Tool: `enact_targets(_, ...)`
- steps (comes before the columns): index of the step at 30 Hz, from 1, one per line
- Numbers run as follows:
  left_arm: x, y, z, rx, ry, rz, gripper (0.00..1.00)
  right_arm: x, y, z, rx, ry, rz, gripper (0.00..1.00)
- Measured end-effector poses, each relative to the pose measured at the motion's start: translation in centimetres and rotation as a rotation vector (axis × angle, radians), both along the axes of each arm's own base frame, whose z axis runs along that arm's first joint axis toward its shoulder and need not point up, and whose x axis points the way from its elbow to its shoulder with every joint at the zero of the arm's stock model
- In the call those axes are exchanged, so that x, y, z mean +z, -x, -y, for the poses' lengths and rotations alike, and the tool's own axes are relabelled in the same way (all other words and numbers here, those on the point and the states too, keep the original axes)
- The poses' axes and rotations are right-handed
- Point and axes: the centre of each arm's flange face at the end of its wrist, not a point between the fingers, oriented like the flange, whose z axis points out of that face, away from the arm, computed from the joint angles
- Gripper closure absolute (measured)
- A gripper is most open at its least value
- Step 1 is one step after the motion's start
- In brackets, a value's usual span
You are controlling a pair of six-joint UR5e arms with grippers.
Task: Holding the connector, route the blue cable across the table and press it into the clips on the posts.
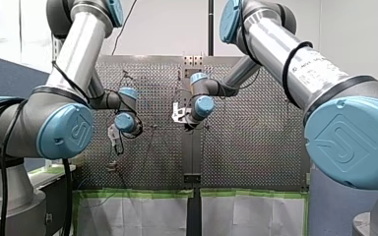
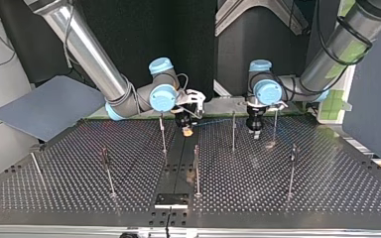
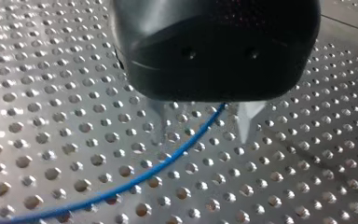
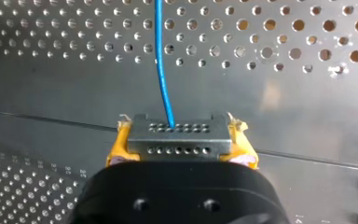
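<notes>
Connector point(image 4: 177, 133): pinched between the yellow pads of my right gripper point(image 4: 181, 148), far middle in the top view.
Blue cable point(image 3: 144, 175): passes from the connector between the spread fingers of my left gripper point(image 3: 204, 125).
Handling: probably light, thin and limp; hold the connector and guide the cable loosely.

The left arm point(image 1: 76, 46) and right arm point(image 1: 295, 61) are silver tubes with grey joints point(image 1: 27, 115), light-blue caps point(image 1: 65, 131) and black cables point(image 1: 3, 177); the right gripper point(image 4: 182, 140) has yellow pads point(image 4: 115, 150).
</notes>
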Motion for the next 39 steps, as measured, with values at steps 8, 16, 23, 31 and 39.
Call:
enact_targets(8,2.0,1.1,0.6,0.014,-0.049,-0.024,0.00,0.0,0.0,0.0,0.001,-0.001,-0.001,1.00)
enact_targets(16,2.1,4.2,2.0,-0.015,-0.095,-0.097,0.00,0.0,0.0,0.0,0.001,0.002,-0.002,1.00)
enact_targets(23,2.4,7.4,2.3,0.000,-0.120,-0.167,0.00,0.1,0.0,0.0,0.002,0.002,-0.003,1.00)
enact_targets(31,3.2,11.0,3.3,-0.027,-0.137,-0.222,0.00,0.1,0.1,0.1,0.004,0.001,-0.003,1.00)
enact_targets(39,5.9,12.4,6.1,-0.099,-0.103,-0.141,0.00,0.1,0.6,0.7,-0.010,-0.004,0.004,1.00)
